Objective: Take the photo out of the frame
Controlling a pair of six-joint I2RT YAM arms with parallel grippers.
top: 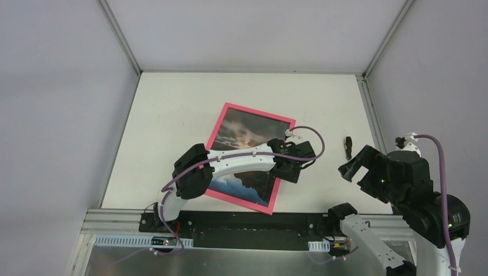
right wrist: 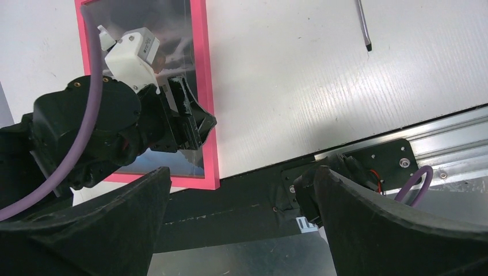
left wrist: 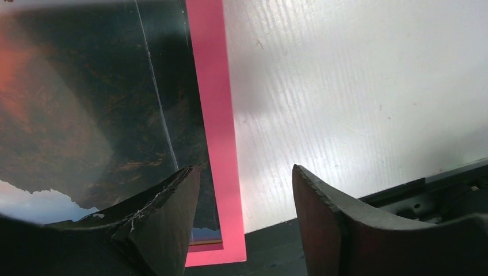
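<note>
Left wrist view: left pincer point(left wrist: 244, 168), spread, straddles the frame point(left wrist: 210, 86) at 3 o'clock of the photo point(left wrist: 86, 103); closing may pinch border alone, dragging both. Right pincer point(right wrist: 241, 169) hangs spread.

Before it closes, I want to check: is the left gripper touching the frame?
Cannot tell. Left wrist view: the left gripper straddles one border of the frame, but no contact or gap shows plainly.

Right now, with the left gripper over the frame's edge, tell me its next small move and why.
Probably lower the left gripper and close on the frame border. Its jaws stand open astride that pink strip, one finger over the photo, the other over bare table, and nothing is gripped yet.
</note>
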